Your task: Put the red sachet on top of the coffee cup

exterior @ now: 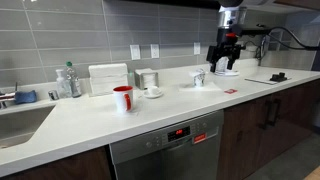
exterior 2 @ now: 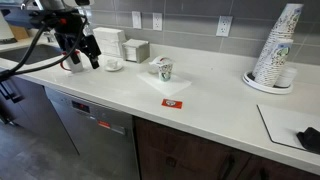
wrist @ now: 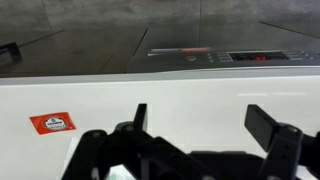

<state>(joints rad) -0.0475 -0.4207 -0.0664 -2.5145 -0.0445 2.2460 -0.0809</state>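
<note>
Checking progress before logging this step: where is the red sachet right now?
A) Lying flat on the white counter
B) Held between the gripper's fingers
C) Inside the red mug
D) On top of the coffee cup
A: the red sachet lies flat on the counter in front of the coffee cup, apart from it, while the gripper is open with nothing between its fingers.

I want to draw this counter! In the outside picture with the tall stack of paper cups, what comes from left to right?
pincer → white cup on a saucer → small pale box → coffee cup → red sachet, nearer the front edge → stack of paper cups
</note>
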